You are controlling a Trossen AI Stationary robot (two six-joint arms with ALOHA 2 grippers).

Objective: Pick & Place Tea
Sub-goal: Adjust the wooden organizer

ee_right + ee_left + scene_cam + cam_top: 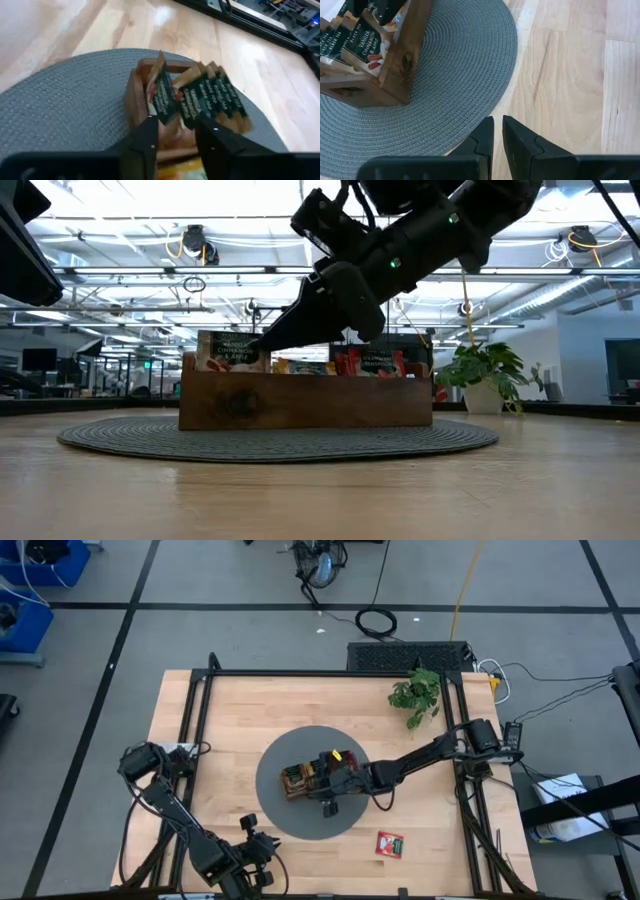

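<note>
The round grey mat (280,438) fills the low middle, and above its wooden tray (305,402) the right end effector (176,131) stands open over the tea (200,97), gripping nothing.

Non-task items: round grey woven mat (300,820) at table centre, wooden tray (300,402) sitting on it, slightly toward 1 o'clock of mat centre. Small potted plant (416,694) at about 1 o'clock from the mat, near the table's far edge. Light wood table (240,710) with black frame rails. Coiled black cable (376,620) on the floor at 12 o'clock.
</note>
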